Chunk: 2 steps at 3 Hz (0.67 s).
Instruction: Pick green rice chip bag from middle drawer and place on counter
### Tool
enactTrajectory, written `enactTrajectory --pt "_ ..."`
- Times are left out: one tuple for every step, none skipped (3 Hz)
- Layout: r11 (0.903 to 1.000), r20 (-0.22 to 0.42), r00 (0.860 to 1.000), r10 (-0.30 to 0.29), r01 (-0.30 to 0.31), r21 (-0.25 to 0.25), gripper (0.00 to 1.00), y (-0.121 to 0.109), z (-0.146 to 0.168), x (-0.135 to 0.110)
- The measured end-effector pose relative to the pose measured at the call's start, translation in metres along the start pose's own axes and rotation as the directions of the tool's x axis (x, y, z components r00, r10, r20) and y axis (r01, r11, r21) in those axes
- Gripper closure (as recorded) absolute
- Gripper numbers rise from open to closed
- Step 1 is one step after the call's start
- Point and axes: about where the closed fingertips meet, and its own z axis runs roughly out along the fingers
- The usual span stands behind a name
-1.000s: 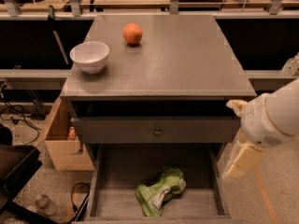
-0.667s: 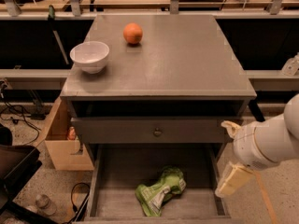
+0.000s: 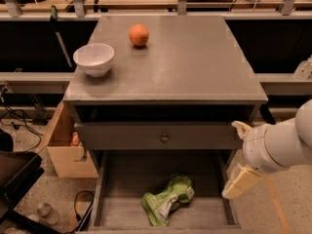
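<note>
One change: gripper (image 3: 234,160) has dropped lower and now sits by the right wall of the open drawer (image 3: 126,179), fingers spread, holding nothing. Chip bag (image 3: 168,204) lies untouched on the drawer floor, near side. Judged: approach under way, grasp pending.

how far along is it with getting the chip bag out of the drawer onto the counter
Done: the drawer stands open, with the bag lying in it near the front. In hand: the gripper hangs by the drawer's right side, open and empty, apart from the bag. Left: grasp the bag, lift it and set it on the counter, which holds a bowl and an orange.
</note>
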Motion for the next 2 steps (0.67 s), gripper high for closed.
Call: enactTrajectory --pt "0.9997 0.015 1.000 -0.026 0.026 -0.005 0.00 0.006 0.023 -0.011" --pt "0.9945 0.062 0.994 -0.093 0.096 -0.044 0.00 0.023 0.079 -0.016"
